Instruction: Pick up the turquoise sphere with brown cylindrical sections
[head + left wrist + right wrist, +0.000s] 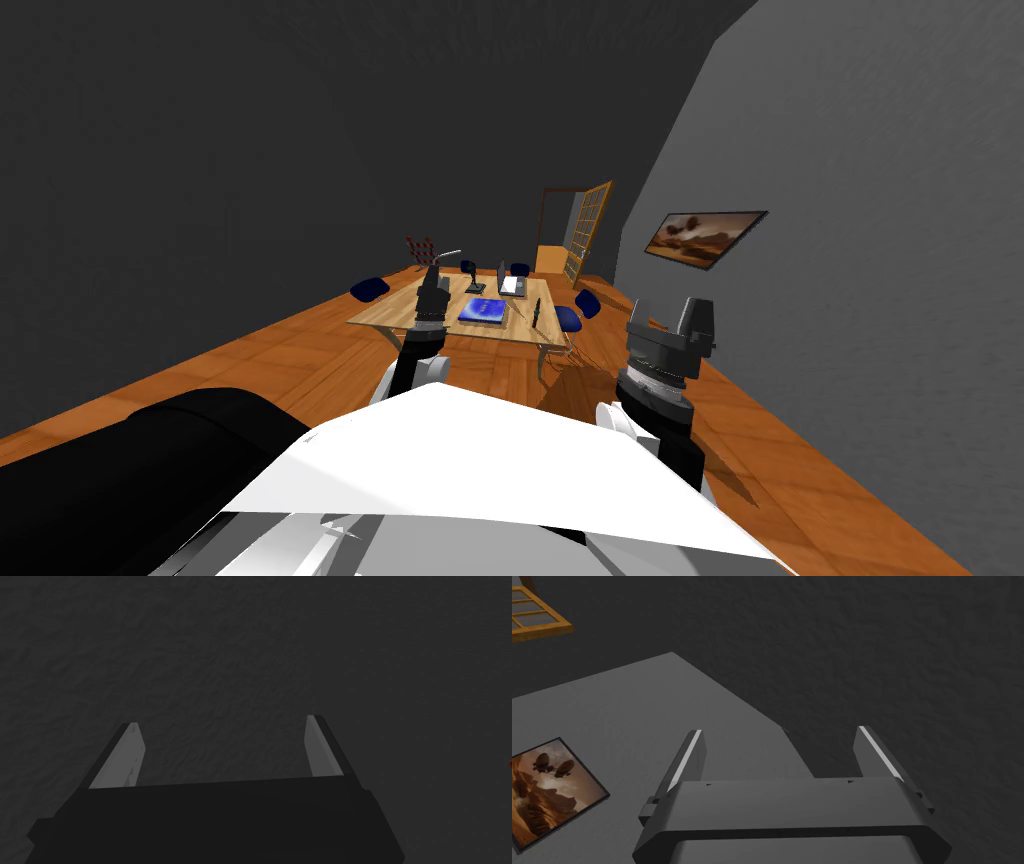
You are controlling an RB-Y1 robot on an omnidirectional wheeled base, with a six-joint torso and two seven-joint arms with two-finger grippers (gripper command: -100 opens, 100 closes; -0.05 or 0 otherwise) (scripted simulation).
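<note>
- Dark grey walls [200,150] close in a room with a wooden floor [300,350]; the left wall runs from 9 o'clock toward 12.
- One blue chair [368,288] stands at the tabletop's 9 o'clock side.
- Light wooden tabletop [385,312] lies ahead at 12 o'clock, well apart from both hands.
- Left hand [221,721] hovers at about 11 o'clock, crossing the tabletop's near left part in the head view. Its fingers stand wide apart, released, with nothing between them.
- Blue book [482,311] lies flat near the tabletop's 6 o'clock edge.
- Laptop [512,283], lid up, sits beyond the book, toward the tabletop's 12 o'clock edge.
- Where the sphere is I cannot tell: the other things on the tabletop are too small to make out.
- One more blue chair stands at the tabletop's 3 o'clock side.
- Door [588,230], wood-framed with panes, stands open at 1 o'clock, beyond the tabletop.
- Right hand [670,305] hovers at 2 o'clock over the floor, fingers spread, released and empty.
- Picture [705,237] in brown tones hangs on the right wall at 2 o'clock, beyond the right hand.
</note>
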